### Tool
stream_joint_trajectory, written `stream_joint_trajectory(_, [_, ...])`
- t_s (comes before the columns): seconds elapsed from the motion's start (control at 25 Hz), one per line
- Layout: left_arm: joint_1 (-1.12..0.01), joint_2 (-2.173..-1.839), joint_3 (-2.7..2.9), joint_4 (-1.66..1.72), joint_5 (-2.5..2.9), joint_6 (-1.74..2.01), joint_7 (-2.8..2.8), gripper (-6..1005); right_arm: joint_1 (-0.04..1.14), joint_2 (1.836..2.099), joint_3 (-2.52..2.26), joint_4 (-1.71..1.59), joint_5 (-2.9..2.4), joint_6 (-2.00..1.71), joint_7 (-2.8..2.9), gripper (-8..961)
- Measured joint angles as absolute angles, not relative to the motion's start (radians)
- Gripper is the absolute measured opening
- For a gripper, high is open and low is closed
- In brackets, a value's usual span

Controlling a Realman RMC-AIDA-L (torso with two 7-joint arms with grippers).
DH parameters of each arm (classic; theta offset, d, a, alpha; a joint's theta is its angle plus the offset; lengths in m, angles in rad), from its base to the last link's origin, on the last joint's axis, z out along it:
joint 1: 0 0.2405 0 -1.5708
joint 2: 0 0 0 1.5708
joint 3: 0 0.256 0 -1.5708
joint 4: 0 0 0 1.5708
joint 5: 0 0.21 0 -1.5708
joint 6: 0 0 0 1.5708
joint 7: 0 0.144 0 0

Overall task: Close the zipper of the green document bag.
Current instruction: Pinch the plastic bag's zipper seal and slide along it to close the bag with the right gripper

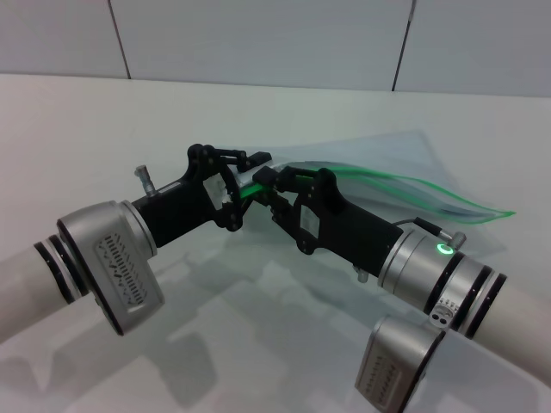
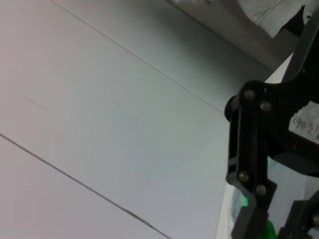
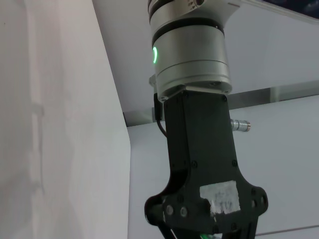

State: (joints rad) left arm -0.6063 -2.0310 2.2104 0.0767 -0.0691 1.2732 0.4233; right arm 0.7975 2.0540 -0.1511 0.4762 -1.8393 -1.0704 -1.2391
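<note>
Head view: the green document bag is lifted off the white table at its left end, where the left gripper pinches and the right gripper is closing on the zipper, whose two green strips gape apart and wave toward the far right corner, so the thin film looks light, floppy and slippery. Left wrist view: only black finger linkage and a bit of green strip beside the pouch show. Right wrist view: the left arm's wrist fills it, so I judge the best hold to be on the stiffer zip strip and slider tab, not the film.
</note>
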Motion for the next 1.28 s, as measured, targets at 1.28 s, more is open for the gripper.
stream_joint_trajectory(1.28, [-0.6, -2.031, 2.21, 0.071, -0.064, 1.273, 0.431, 55, 0.777, 2.051, -0.116, 0.541, -1.832, -1.043, -1.317, 77])
